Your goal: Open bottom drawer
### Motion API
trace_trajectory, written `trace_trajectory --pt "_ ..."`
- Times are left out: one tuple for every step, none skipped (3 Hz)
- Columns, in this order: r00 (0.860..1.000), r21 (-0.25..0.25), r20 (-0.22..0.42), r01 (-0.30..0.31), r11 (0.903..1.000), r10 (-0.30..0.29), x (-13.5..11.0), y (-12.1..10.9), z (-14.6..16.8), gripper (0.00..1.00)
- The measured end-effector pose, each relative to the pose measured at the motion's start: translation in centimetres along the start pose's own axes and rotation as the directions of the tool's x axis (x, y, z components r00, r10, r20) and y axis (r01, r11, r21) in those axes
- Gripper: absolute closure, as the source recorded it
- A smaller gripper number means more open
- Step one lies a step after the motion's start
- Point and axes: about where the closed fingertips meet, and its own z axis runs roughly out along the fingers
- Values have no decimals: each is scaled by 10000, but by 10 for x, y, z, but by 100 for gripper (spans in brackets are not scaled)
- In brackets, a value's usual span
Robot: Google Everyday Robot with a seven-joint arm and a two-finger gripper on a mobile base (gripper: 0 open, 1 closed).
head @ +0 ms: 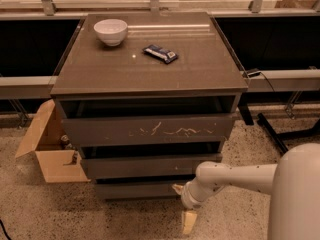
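The three-drawer cabinet (150, 130) stands in front of me, and the bottom drawer (137, 189), its slimmest front, sits low near the speckled floor (45, 214), looking shut. My gripper (183, 206) hangs at that drawer's right end, fingers spread wide, holding nothing. The front has no handle, so I judge I could slip off its edge or catch the middle drawer instead. Beside the cabinet lies an open cardboard box (55, 161). On the tabletop (200, 69) rest a white bowl (110, 31) and a wrapped snack bar (160, 53).
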Motion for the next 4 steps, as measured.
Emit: trace_trajectory --pt "9985 429 19 -555 9975 554 36 -16 24 0" --pt "9957 1056 141 -920 9901 910 75 -35 46 0" --pt "9970 1824 -132 -731 9805 767 107 -63 60 0" --pt "9982 2237 -278 -457 9736 533 119 -86 61 0"
